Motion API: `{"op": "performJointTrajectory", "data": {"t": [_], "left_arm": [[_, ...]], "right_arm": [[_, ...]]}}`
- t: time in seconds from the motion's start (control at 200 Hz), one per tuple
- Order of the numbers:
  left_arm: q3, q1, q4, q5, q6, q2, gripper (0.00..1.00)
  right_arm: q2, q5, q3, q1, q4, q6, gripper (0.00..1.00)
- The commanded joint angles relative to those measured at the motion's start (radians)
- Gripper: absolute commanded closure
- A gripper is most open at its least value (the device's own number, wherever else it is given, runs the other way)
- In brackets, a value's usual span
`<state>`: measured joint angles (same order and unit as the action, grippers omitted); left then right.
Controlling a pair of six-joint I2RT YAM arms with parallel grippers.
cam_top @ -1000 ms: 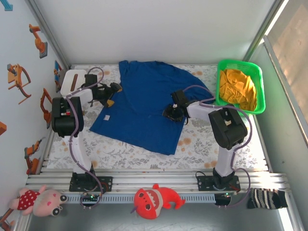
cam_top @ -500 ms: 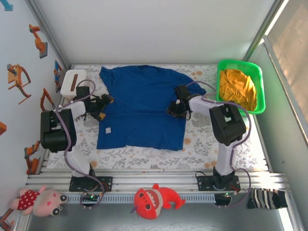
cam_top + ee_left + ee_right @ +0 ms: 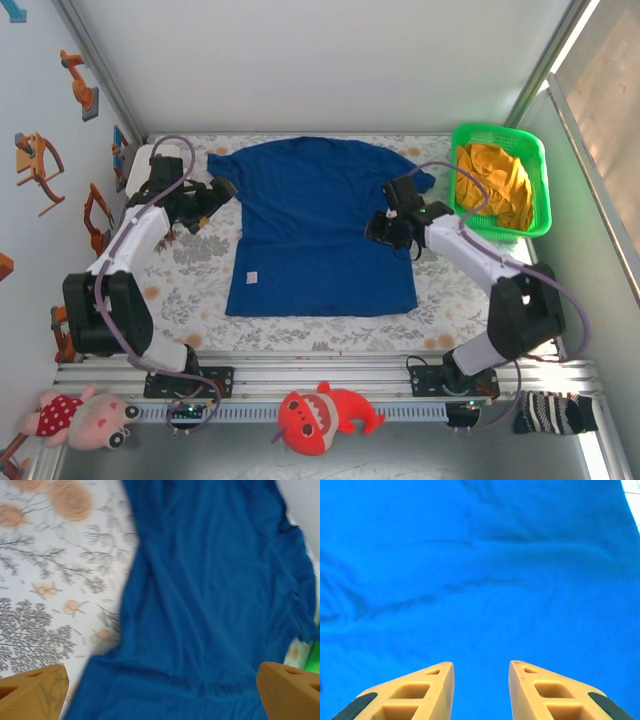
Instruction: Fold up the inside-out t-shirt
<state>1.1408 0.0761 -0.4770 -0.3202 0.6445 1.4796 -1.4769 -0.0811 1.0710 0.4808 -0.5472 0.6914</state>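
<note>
the inside-out t-shirt (image 3: 320, 230) is found spread flat on the floral table cover (image 3: 190, 290); no fold is made, so all folding is judged outstanding. the left gripper (image 3: 212, 192) is held at the left sleeve, jaws wide apart; the right gripper (image 3: 388, 228) over the right side, jaws narrowly apart, empty.

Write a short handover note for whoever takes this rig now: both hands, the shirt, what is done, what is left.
Left hand: wide open, holding nothing, beside the sleeve on its side of the royal-blue cloth t-shirt.
Right hand: jaws slightly apart, empty, over the shirt's opposite edge.
Shirt: spread flat on the floral-covered table, collar at the far side.
Done: laid out flat.
Left: every fold.
</note>
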Motion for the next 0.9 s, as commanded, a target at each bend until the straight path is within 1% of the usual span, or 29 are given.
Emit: {"op": "performJointTrajectory", "data": {"t": [0.0, 0.095, 0.235, 0.366, 0.586, 0.741, 0.851, 0.891], "left_arm": [[-0.018, 0.047, -0.124, 0.013, -0.083, -0.065, 0.04], [-0.056, 0.083, -0.134, 0.006, -0.093, -0.125, 0.04], [-0.122, 0.126, -0.156, 0.009, -0.097, -0.191, 0.04], [-0.173, 0.168, -0.158, 0.021, -0.087, -0.235, 0.04], [-0.203, 0.200, -0.156, 0.039, -0.073, -0.242, 0.04], [-0.204, 0.209, -0.153, 0.046, -0.075, -0.230, 0.04], [-0.208, 0.214, -0.147, 0.046, -0.074, -0.224, 0.04], [-0.210, 0.217, -0.144, 0.047, -0.072, -0.222, 0.04]], "right_arm": [[0.088, 0.120, -0.107, 0.067, -0.086, 0.034, 0.66], [0.151, 0.159, -0.196, 0.139, -0.097, 0.081, 0.66], [0.197, 0.303, -0.277, 0.278, -0.176, 0.159, 0.66], [0.204, 0.384, -0.336, 0.350, -0.240, 0.253, 0.66], [0.219, 0.352, -0.410, 0.392, -0.190, 0.339, 0.66], [0.270, 0.316, -0.459, 0.404, -0.164, 0.408, 0.60], [0.364, 0.294, -0.522, 0.406, -0.125, 0.491, 0.56], [0.401, 0.286, -0.549, 0.406, -0.105, 0.527, 0.53]]}}
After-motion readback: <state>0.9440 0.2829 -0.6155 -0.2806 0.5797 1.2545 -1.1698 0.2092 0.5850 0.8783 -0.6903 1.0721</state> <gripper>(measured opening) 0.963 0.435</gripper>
